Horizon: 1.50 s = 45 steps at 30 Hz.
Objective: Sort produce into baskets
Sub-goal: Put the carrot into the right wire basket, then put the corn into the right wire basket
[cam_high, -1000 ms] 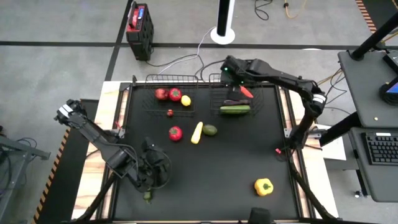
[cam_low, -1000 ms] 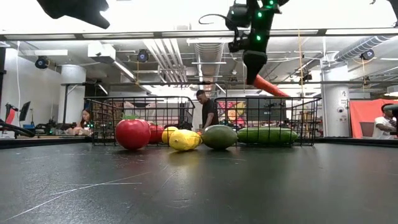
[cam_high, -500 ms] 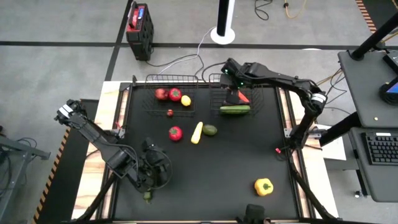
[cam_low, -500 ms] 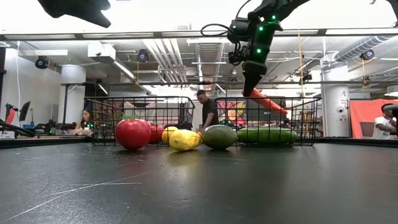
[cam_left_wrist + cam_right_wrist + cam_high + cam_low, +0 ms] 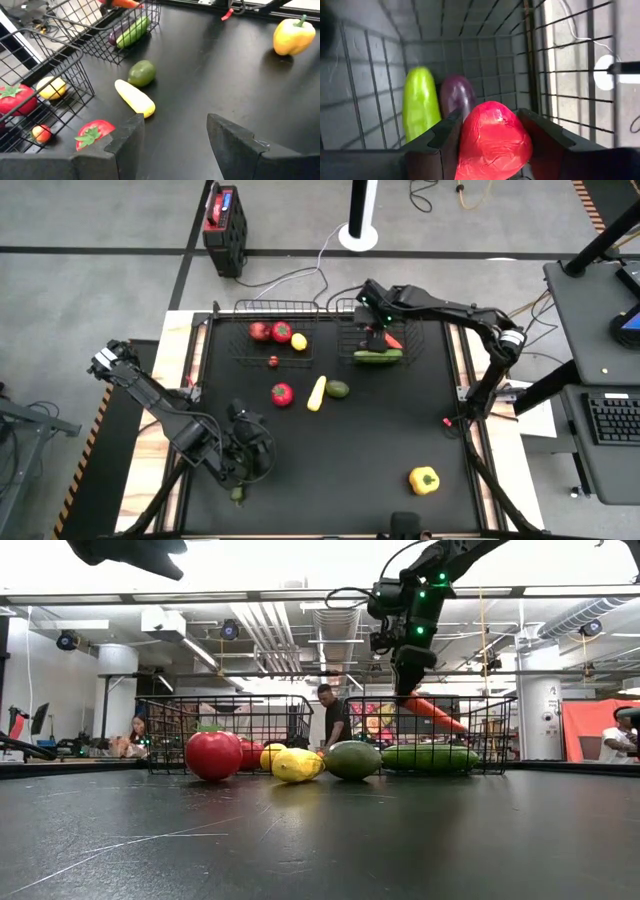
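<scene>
My right gripper is over the right basket, shut on an orange-red carrot. Below it in that basket lie a green cucumber and a purple eggplant. The left basket holds three red pieces and a lemon. On the table lie a tomato, a yellow squash, an avocado and a yellow pepper. My left gripper hangs open over the near left of the table, with nothing between its fingers. My right gripper pinches the carrot's thick end between its two fingers. The fingers come from above, slanting down. The carrot hangs tilted below them, its thin tip lowest. It is inside the basket's walls and clear of the cucumber under it.
A small red piece lies just inside the front of the left basket. A small green piece lies by the table's near edge beside my left arm. A red-and-black box stands on the floor beyond the table. People show in the room behind.
My right gripper has sunk toward the right basket and tipped steeper, still shut on the carrot. The carrot has come down from above the basket's rim to between its walls.
</scene>
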Each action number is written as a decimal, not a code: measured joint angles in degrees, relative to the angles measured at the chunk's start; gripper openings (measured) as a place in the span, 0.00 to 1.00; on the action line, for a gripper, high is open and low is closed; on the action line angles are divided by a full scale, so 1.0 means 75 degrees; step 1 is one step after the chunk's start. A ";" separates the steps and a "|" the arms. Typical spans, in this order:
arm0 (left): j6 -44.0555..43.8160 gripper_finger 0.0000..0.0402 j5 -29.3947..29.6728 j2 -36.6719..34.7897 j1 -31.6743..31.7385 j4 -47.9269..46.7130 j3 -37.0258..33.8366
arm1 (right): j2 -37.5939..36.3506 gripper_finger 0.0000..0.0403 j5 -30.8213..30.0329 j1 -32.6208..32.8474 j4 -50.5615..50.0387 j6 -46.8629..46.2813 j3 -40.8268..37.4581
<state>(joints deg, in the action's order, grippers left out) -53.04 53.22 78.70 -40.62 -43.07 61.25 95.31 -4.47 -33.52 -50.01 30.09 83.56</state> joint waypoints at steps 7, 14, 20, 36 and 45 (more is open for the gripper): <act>0.0000 0.50 0.0065 0.0000 0.0000 0.0000 0.0000 | 0.0000 0.44 -0.0003 0.0000 0.0274 0.0395 -0.0272; 0.0032 0.50 0.0257 -0.0006 0.0000 -0.0003 0.0000 | 0.0000 0.44 0.0057 0.0000 0.0914 0.0490 -0.0459; 0.0032 0.50 0.0257 -0.0006 0.0000 -0.0007 0.0000 | 0.0000 0.44 0.0061 0.0000 0.1153 0.0471 -0.0611; 0.0087 0.50 0.0258 -0.0006 0.0000 -0.0042 0.0000 | 0.0000 0.46 0.0058 0.0000 0.1151 0.0184 -0.0617; 0.0090 0.50 0.0256 -0.0006 0.0000 -0.0036 0.0000 | 0.0001 0.59 0.0055 0.0000 0.1176 -0.0078 -0.0617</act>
<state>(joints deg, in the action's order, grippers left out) -52.36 55.13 78.65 -40.62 -43.34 61.25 95.32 -4.05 -33.52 -41.19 29.51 78.94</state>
